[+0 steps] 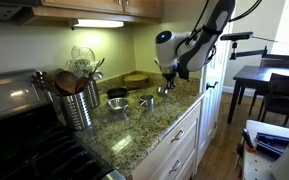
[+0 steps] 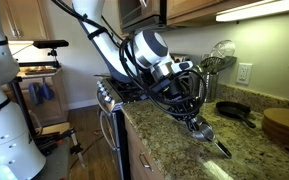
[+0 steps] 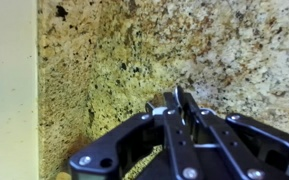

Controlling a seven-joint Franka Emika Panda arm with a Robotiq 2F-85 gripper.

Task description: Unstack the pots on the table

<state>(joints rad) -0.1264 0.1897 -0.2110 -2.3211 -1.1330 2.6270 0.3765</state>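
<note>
wrist view: black robotiq gripper (image 3: 178, 100) has its fingertips nearly closed on a thin shiny steel rim; speckled beige-brown granite countertop (image 3: 124, 50) fills the shot, no other pot in frame
gripper pos: low over the counter's end nr the edge in both exterior views; not touching the stone
pots: small shiny steel pots w/ short handles (image 1: 144, 101) sit on the granite, between gripper and utensil holder; too small to tell how many are nested
held pot: a shiny piece right by the fingertips in an exterior view (image 2: 208, 136)
step, my read: pot already grasped and held above the counter
doing it well: keep hold of the pot, set it down well apart on bare granite
risk: thin slick steel could slip or tip; nested pots may stick together
nearby: wider steel bowl (image 1: 118, 104) just beside the pots, tall perforated steel utensil holder w/ wooden spoons (image 1: 80, 102) further along, black frying pan (image 2: 234, 110) and round wooden board (image 2: 284, 125) toward the wall
in the way: the bowl crowds one side of the pots, so approach from the gripper's side; counter edge is close, keep drop spots inboard
</note>
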